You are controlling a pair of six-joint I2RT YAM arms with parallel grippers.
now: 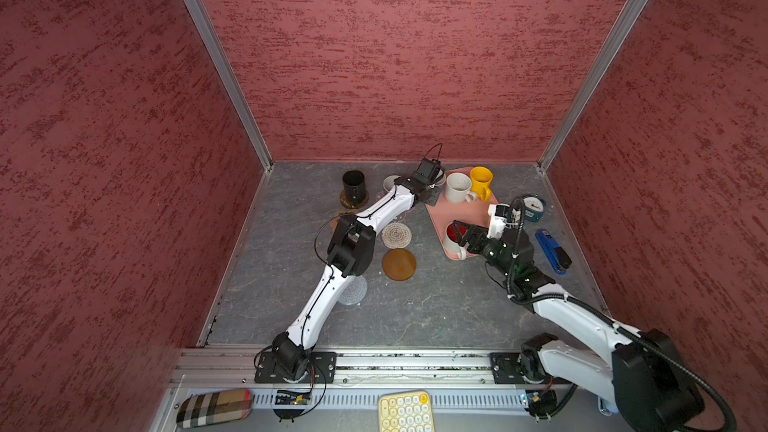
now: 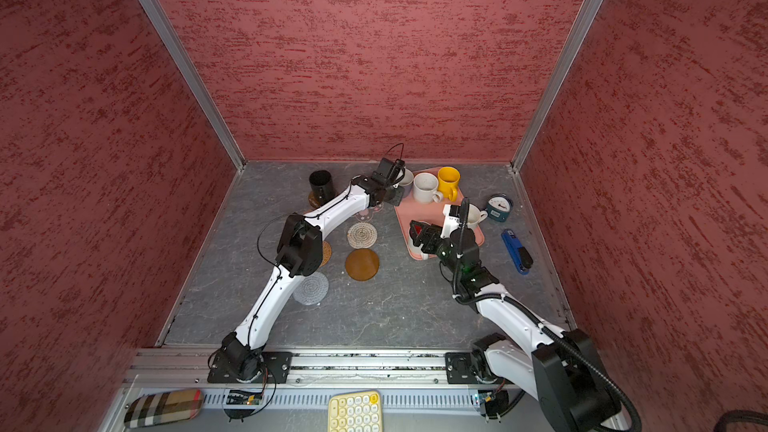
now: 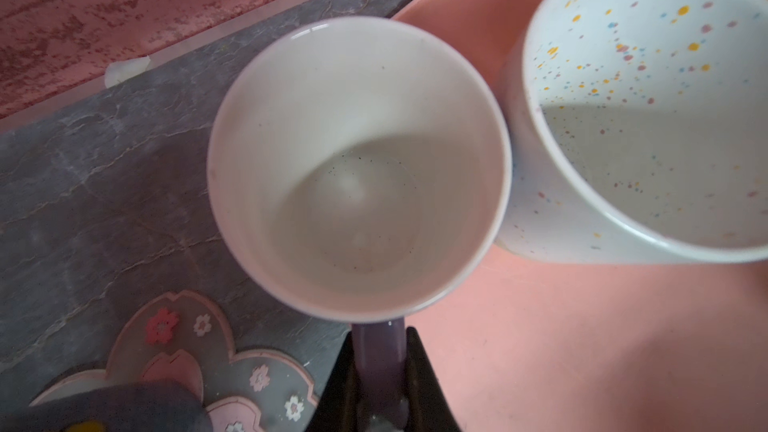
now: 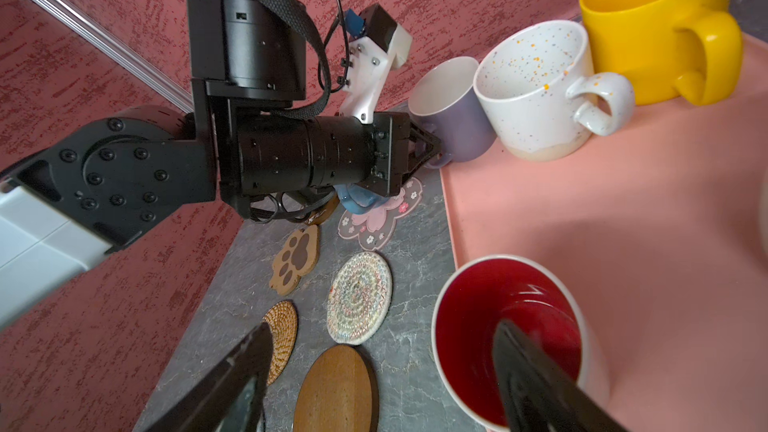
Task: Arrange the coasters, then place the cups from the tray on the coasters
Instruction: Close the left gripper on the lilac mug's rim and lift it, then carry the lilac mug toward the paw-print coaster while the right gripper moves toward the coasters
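My left gripper (image 3: 380,388) is shut on the handle of the lavender cup (image 3: 357,168), at the far left edge of the pink tray (image 1: 482,218). Beside it on the tray stand the speckled cup (image 1: 457,188) and the yellow cup (image 1: 481,182). My right gripper (image 4: 382,328) is open above the white cup with red inside (image 4: 507,338), both fingers clear of it. The black cup (image 1: 353,187) stands on a brown coaster. A light blue cup (image 4: 357,201) sits on the flower coaster (image 4: 382,209). The cream cup (image 2: 473,218) shows behind my right wrist.
The paw coaster (image 4: 295,259), a rattan round (image 4: 282,338), a beige woven round (image 1: 396,234), a brown disc (image 1: 399,264) and a grey woven round (image 1: 353,289) lie left of the tray. A teal clock (image 1: 533,206) and blue stapler (image 1: 552,251) lie to its right.
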